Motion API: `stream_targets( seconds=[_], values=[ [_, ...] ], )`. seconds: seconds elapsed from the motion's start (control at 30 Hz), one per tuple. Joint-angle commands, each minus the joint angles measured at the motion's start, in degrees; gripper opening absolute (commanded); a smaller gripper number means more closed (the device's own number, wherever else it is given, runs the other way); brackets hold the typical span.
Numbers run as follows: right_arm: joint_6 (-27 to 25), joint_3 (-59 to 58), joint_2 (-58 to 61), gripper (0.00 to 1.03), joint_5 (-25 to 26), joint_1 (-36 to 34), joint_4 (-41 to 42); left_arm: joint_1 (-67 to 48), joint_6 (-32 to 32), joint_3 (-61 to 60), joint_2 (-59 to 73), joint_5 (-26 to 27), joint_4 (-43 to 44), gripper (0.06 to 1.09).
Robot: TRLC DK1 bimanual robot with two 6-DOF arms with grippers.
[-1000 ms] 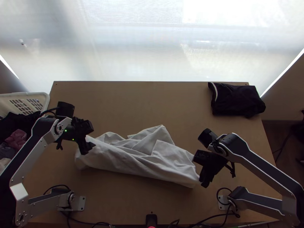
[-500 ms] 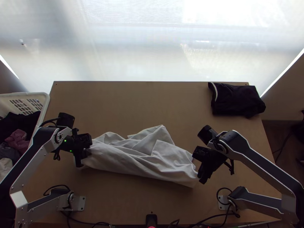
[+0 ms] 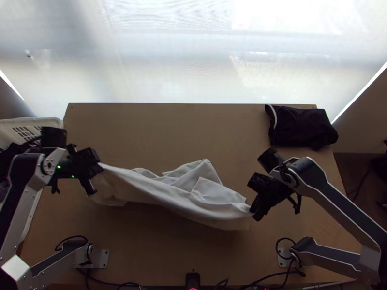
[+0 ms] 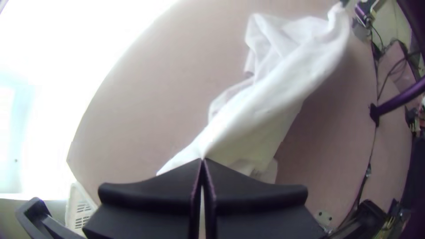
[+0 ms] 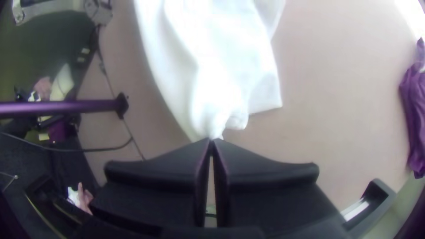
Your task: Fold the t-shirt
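The white t-shirt stretches between the two grippers, bunched lengthwise, with a loose folded part lying toward the far side. At its left end my left gripper holds a corner up off the table. In the left wrist view, the left gripper is shut on the cloth's edge. The right end is gathered in my right gripper. The right wrist view has the right gripper shut on a bunched tip of the t-shirt.
A folded dark garment lies at the table's far right corner. The white laundry basket stands against the left edge. Bare tabletop stretches beyond the t-shirt.
The left gripper has moved left, drawing the t-shirt's left end with it and lifting it. The right gripper has shifted slightly toward the far side, and the near edge of the cloth has pulled up.
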Motion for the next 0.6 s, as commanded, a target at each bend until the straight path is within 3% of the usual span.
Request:
stream_targets(
  seconds=[0.0,0.3,0.57],
  values=[
    [3.75,9.08,-1.21,0.03,-0.08,-6.74,3.17,3.75,-9.19,15.77,-3.07,3.8,-0.76,0.1],
    [8.41,22.62,-2.27,0.03,-0.08,-14.04,6.43,2.78,-20.53,25.79,-8.52,3.89,0.47,0.09],
    [8.76,23.06,-7.72,0.03,-1.84,-12.89,3.44,1.2,-20.97,28.34,-15.9,3.89,-8.76,0.09]
  ],
)
